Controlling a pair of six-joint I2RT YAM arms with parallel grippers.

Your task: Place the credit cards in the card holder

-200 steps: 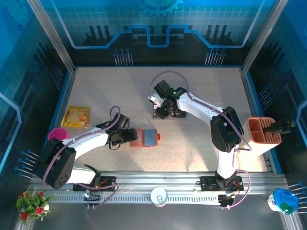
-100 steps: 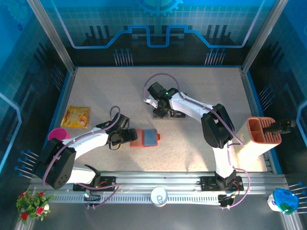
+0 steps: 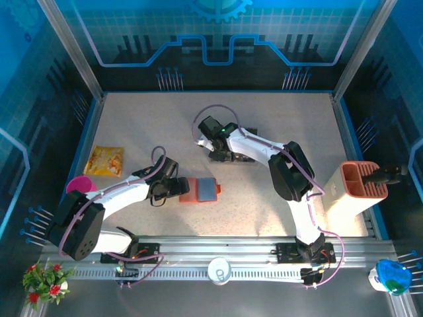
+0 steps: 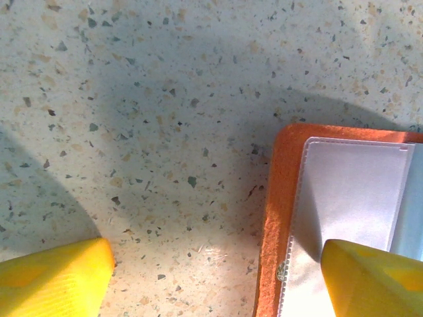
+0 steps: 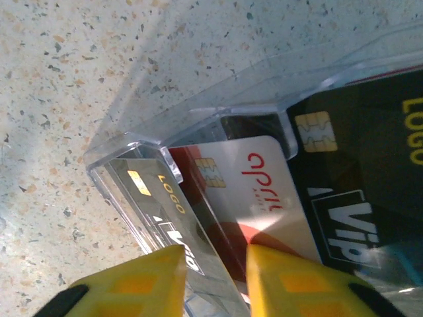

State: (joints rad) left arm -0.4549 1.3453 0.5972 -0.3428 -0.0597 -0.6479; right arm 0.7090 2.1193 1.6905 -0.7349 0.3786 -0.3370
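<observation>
1. Your right fingers [image 5: 213, 261] are narrowing. Over the last second they have been drawing together while the right arm has been swinging left across the clear tray [image 5: 125, 150] at mid-table.
2. They are now standing close together, straddling the edge of a dark card that is leaning against the tray's wall. You cannot tell yet whether they are actually pinching it or the plastic.
3. That is telling you the first pick is only starting. The credit cards [image 5: 264, 191] are all sitting in the tray, well apart from the card holder [image 3: 200, 190], so the task is looking barely begun.
4. Your left fingers [image 4: 211, 284] are staying spread wide and holding nothing. One is hovering over bare table [image 4: 152, 132] and the other over the holder's clear pocket, and neither the arm nor the holder has moved.
5. The cards are lying with their long axis running diagonally in the right wrist view, from upper left to lower right. The leaning dark card is standing on its long edge.
6. The holder is lying open, pockets facing up, with its long axis running left to right in the top view.
</observation>
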